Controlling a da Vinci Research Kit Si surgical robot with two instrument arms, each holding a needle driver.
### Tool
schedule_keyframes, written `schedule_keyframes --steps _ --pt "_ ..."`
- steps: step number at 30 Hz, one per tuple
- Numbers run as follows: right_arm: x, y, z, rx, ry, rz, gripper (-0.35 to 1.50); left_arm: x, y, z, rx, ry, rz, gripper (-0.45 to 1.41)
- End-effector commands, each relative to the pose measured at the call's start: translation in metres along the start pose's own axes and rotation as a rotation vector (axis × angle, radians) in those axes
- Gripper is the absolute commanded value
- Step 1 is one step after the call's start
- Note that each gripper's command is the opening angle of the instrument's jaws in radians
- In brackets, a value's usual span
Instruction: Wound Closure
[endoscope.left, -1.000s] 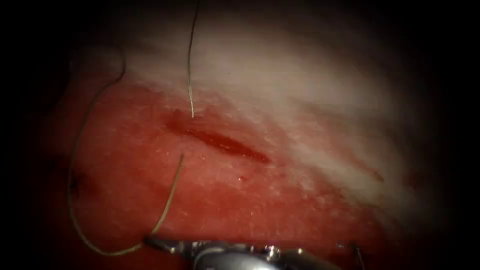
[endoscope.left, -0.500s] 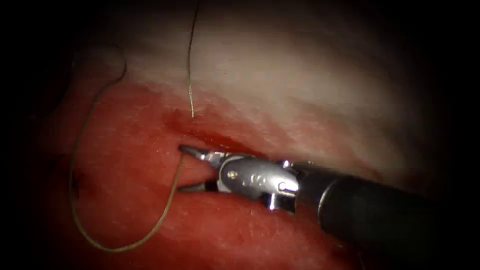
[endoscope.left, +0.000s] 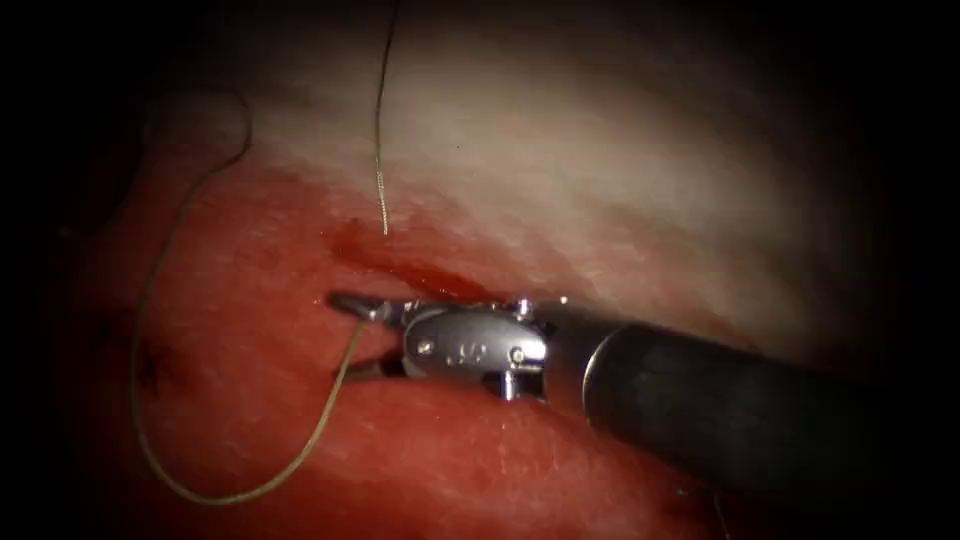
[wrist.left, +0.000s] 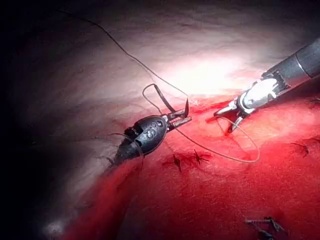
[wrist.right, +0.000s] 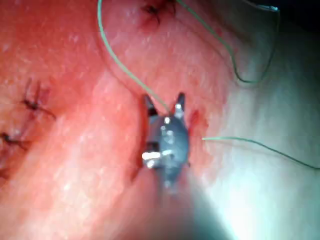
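The right tool (endoscope.left: 348, 335) reaches in from the right across the lower end of the cut (endoscope.left: 420, 272). Its jaws stand open around the thread where it comes out of the tissue (endoscope.left: 345, 375), just left of the cut; the thread (wrist.right: 131, 76) runs between the open jaws (wrist.right: 164, 104) without being clamped. From there the thread sweeps in a wide loop (endoscope.left: 140, 400) over the tissue (endoscope.left: 600, 180). A second strand (endoscope.left: 380, 150) hangs down and ends just above the cut. The left tool (wrist.left: 183, 118) is shut on the dark curved needle (wrist.left: 165, 99), held clear above the tissue.
Finished stitches with dark knots (wrist.left: 186, 161) lie on the red-stained tissue near the left tool, and more (wrist.right: 31, 104) appear beside the right tool. A dark stitch mark (endoscope.left: 150, 365) lies inside the thread loop. Red fluid covers the lower tissue.
The right tool rose from the bottom edge to the thread where it comes out of the tissue beside the cut, its jaws now open around it, then slid slightly left. The thread loop barely moved.
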Motion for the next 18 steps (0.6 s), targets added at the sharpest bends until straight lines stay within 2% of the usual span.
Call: schedule_keyframes --steps 1,2,3,4,5,9,13,18 --pt "-0.0001 0.0001 0.0007 0.003 0.002 0.001 1.01 -0.0006 -0.0002 0.0006 -0.001 0.001 0.001 -0.45" --pt "0.0001 0.0001 0.0004 0.009 0.003 0.001 0.46 -0.0006 -0.0002 0.0006 -0.001 0.001 0.001 -0.45" --pt "0.0001 0.0001 0.0004 0.009 0.003 0.001 0.46 -0.0006 -0.0002 0.0006 -0.001 0.001 0.001 -0.45" --pt "0.0002 -0.0001 0.0002 0.014 0.003 -0.006 -0.2 -0.0006 -0.0002 0.0006 -0.001 0.001 0.001 -0.45" --pt "0.0003 -0.0002 -0.0001 0.025 0.001 0.0 -0.35 -0.0006 -0.0002 0.0006 -0.001 0.001 0.001 -0.45" --pt "0.0006 -0.0011 -0.0009 0.072 0.015 0.025 -0.35 -0.0006 -0.0002 0.0005 -0.001 0.002 -0.005 -0.45" --pt "0.0029 -0.0048 -0.0025 0.111 0.048 0.034 -0.35 -0.0007 -0.0003 0.0006 -0.001 0.002 -0.005 -0.45" --pt "0.0055 -0.0079 -0.0026 0.134 0.071 0.018 -0.35 -0.0008 -0.0004 0.0008 0.0 0.001 -0.006 -0.45"
